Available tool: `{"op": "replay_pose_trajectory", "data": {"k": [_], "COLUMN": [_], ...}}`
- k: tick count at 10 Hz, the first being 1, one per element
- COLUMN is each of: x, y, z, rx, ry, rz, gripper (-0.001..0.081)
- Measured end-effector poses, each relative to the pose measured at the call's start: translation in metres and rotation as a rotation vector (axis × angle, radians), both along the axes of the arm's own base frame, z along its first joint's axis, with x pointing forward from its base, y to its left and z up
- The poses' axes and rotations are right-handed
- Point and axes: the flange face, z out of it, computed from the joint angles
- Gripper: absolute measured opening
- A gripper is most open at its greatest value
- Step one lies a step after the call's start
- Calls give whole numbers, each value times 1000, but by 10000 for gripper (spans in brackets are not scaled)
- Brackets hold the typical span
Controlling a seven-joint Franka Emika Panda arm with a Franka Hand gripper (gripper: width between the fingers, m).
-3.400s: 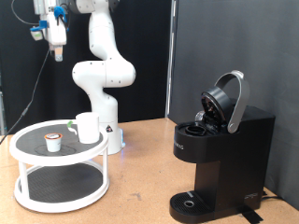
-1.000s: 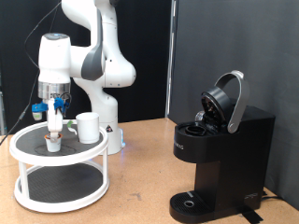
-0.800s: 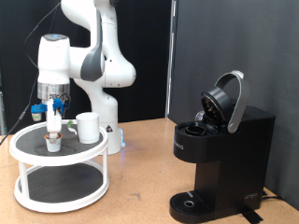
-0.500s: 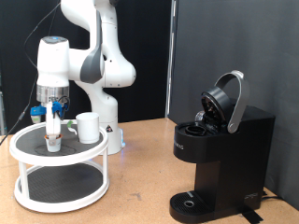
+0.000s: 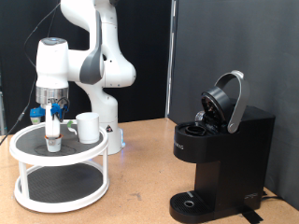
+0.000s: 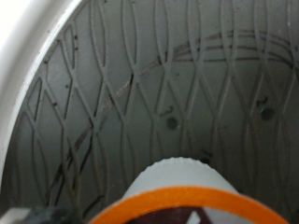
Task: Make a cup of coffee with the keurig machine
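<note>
The gripper (image 5: 53,138) is down on the top shelf of a white two-tier round stand (image 5: 28,179), with its fingers around a small pod (image 6: 177,191). In the wrist view the pod is white with an orange rim and fills the lower edge, resting on the shelf's dark mesh (image 6: 187,84). In the exterior view the fingers hide only the top of the pod. The white cup (image 5: 88,127) stands on the same shelf, just to the exterior view's right of the gripper. The black keurig machine (image 5: 224,159) stands at the exterior view's right with its lid (image 5: 229,98) raised.
The arm's white base (image 5: 110,131) stands behind the stand. The wooden table (image 5: 140,191) stretches between the stand and the machine. A dark curtain hangs behind the machine. The stand's white rim (image 6: 23,70) shows at the wrist view's edge.
The arm has come down from high above to the stand's top shelf. Over the last second the gripper has sunk slightly lower around the pod. Cup and machine have not moved.
</note>
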Motion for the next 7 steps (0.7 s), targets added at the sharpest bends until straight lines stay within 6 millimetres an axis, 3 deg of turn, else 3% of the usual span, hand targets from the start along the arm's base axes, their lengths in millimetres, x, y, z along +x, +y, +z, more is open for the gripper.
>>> {"op": "replay_pose_trajectory", "data": {"k": [2,6,7], "x": [2,0,0], "y": [-2,-10,-10], "z": [8,56,55], "rx": [42,118,116], "ry": [3,25,23], "rz": [8,58,55], "gripper": [398,398,398]}}
